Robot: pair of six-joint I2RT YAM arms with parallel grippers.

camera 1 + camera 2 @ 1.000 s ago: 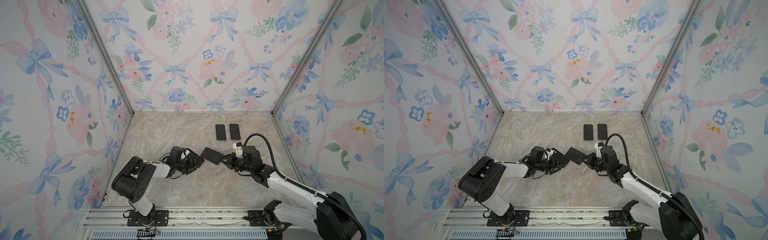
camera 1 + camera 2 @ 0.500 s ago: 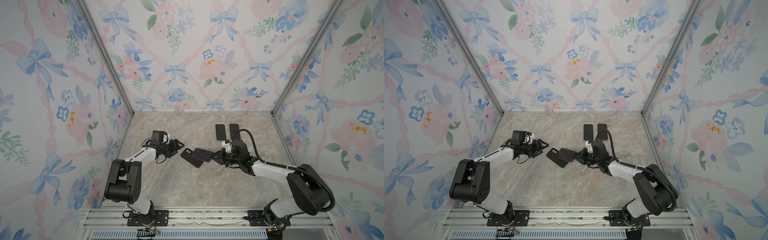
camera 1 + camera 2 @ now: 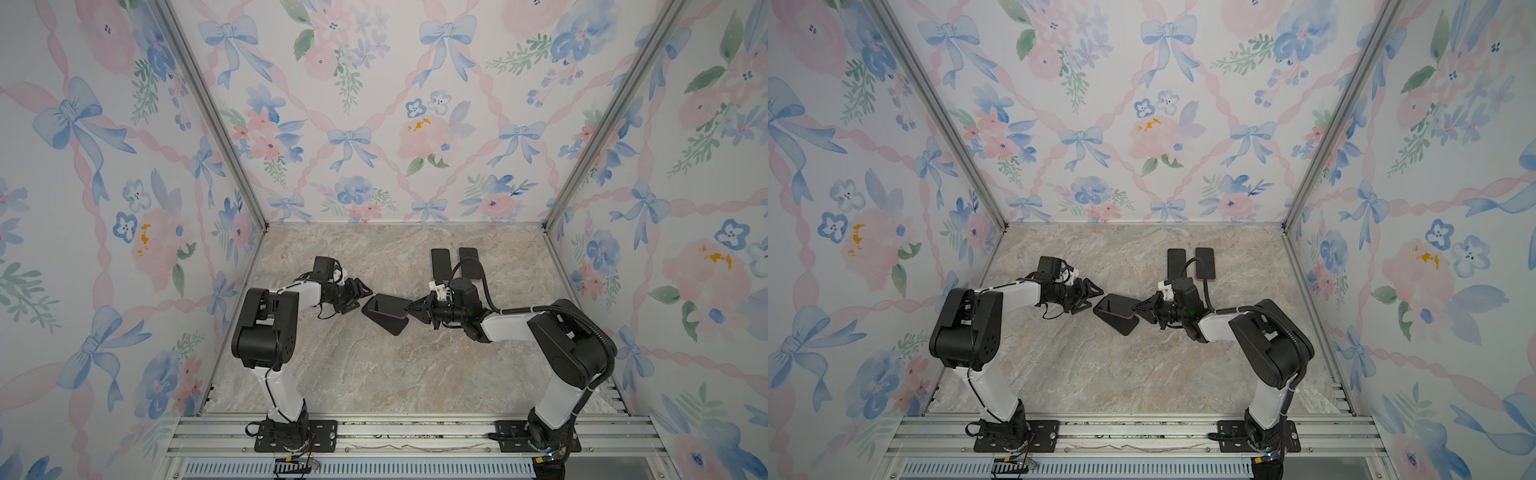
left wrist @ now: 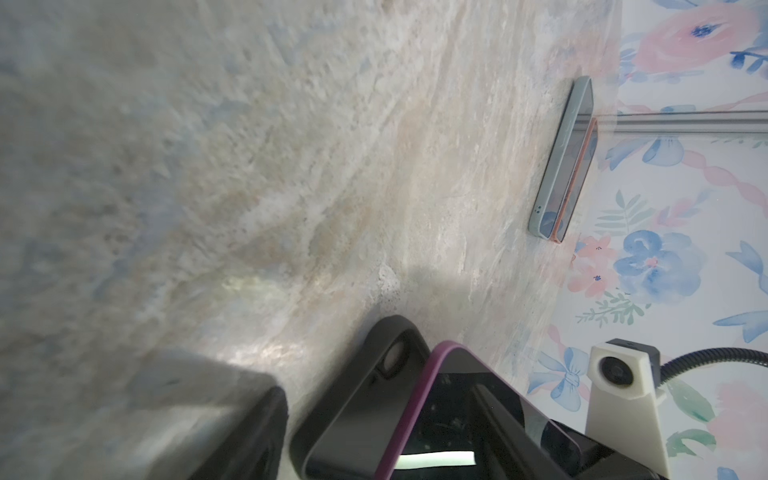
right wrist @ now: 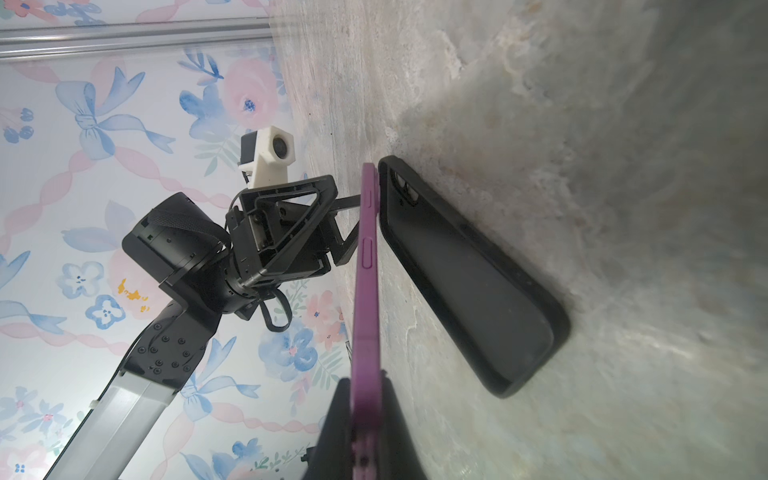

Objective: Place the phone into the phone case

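Plainly, the right gripper (image 3: pixel 409 310) is clamped tight on one short end of the phone (image 3: pixel 388 308) (purple rim, dark glass). The phone sticks straight out ahead of its fingertips, lifted off the table (image 3: pixel 374 374). In the right wrist view the phone (image 5: pixel 367 291) shows edge-on, side buttons visible, with clear air under it.

The phone case (image 3: pixel 394 326) is black and empty. It lies flat on the table just below the held phone, its camera cut-out at the end far from the right gripper. The two do not line up: they are close together at the cut-out end and spread apart nearer the gripper. The phone is not seated in the case.

The left gripper (image 3: pixel 365 297) has its jaws wide apart with nothing in them. It faces the right gripper from the phone's far end. One of its fingers (image 5: pixel 347 202) reaches that end, but contact cannot be told. In the left wrist view the phone (image 4: pixel 457 407) and case (image 4: pixel 361 399) sit close ahead of it.

Behind the right gripper's wrist, toward the back wall, a grey-green phone (image 4: pixel 561 166) and an orange-rimmed phone (image 4: pixel 584 174) lie flat, side by side.
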